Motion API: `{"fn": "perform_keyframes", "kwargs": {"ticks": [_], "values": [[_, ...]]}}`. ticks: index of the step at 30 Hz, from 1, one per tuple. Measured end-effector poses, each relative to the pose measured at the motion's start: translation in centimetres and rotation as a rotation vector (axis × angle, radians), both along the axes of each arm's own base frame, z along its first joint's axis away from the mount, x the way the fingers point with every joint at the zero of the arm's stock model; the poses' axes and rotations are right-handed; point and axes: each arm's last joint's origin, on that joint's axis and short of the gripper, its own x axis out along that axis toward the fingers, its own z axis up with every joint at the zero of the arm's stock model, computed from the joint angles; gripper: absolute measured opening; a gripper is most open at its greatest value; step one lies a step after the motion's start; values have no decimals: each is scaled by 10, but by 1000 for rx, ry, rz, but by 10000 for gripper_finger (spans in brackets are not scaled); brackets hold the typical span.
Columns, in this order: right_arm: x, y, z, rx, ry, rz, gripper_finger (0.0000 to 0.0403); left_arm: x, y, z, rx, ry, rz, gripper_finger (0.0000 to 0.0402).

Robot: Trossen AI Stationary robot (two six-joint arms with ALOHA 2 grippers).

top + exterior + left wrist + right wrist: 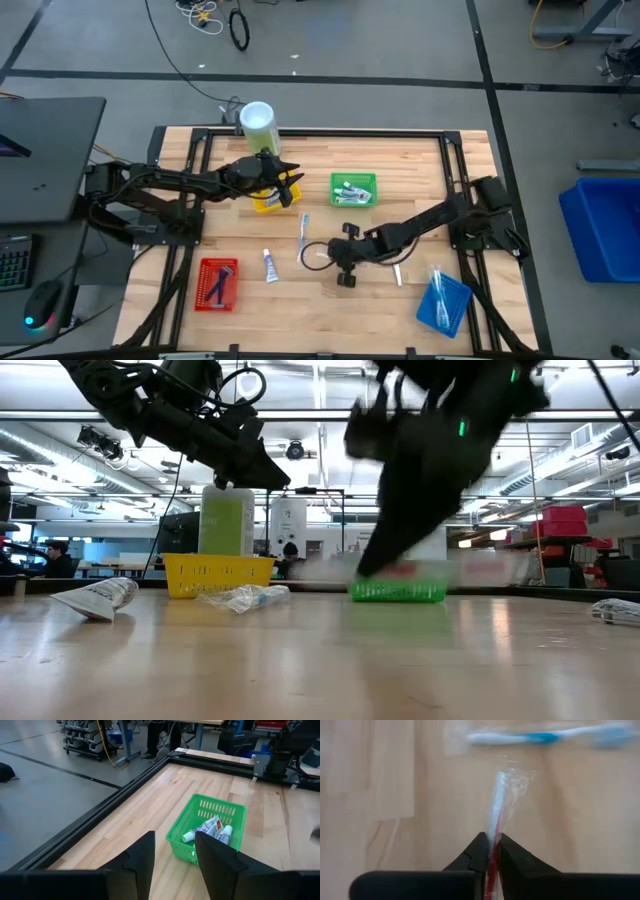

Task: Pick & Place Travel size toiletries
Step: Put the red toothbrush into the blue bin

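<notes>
My right gripper [490,851] is shut on a clear-wrapped toothbrush with a red handle [499,800], at the table's middle [325,253]. Just beyond it lies a blue-and-white wrapped toothbrush [304,235] and, to the left, a white tube [270,265], both flat on the wood. My left gripper [172,855] is open and holds nothing; it hovers over the yellow basket's [266,201] right side and faces the green basket [207,827], which holds white tubes [214,827]. The red basket [217,283] holds dark blue sticks. My right gripper pinches the wrapped toothbrush's red handle [493,862] between its two fingers. The toothbrush runs along the fingers, and its head end in the clear wrapper [506,782] sticks out past the fingertips. Whether that end touches the table I cannot tell.
A green canister with a white lid [258,122] stands at the far edge behind the yellow basket. A blue basket [443,303] with a wrapped item sits near the right front corner, and a small white item [397,273] lies beside the right arm. Bare wood shows along the near edge.
</notes>
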Motion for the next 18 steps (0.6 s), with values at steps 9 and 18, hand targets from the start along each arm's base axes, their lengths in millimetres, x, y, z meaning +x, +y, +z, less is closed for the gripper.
{"fn": "perform_keyframes", "kwargs": {"ticks": [9, 18], "values": [[-64, 10, 94, 119, -16, -147, 31, 0, 0, -1, 0, 5, -1, 148], [-139, 39, 122, 121, -48, -468, 30, 0, 0, -1, -3, 8, -1, 148]]}}
